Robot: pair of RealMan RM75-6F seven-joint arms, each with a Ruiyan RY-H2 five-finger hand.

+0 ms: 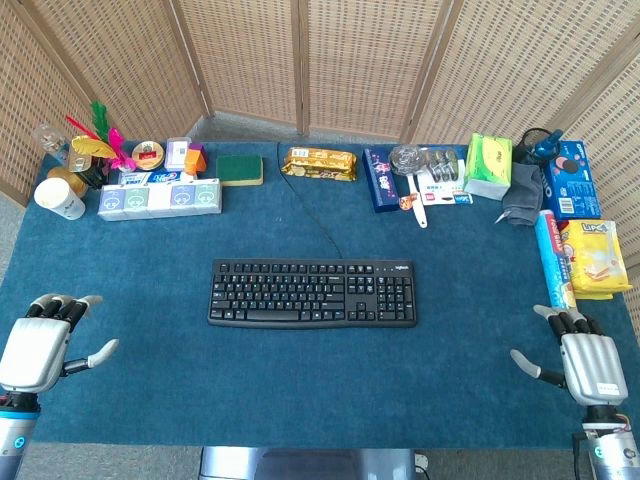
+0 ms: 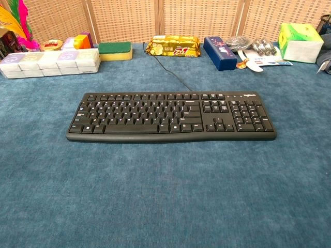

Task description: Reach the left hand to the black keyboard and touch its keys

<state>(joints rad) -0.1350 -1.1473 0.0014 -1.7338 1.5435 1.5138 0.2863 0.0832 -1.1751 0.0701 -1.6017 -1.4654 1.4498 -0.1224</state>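
The fingers of the left hand (image 1: 38, 345) are seen spread apart with the thumb held out to the side; nothing is held or touched. The fingers of the right hand (image 1: 585, 360) are likewise spread, the thumb angled away, and nothing is gripped. Both hands are placed at the near corners of the blue table cover (image 1: 300, 390), well apart from the black keyboard (image 1: 313, 293), which lies flat at the centre, its cable (image 1: 310, 205) led toward the far edge.
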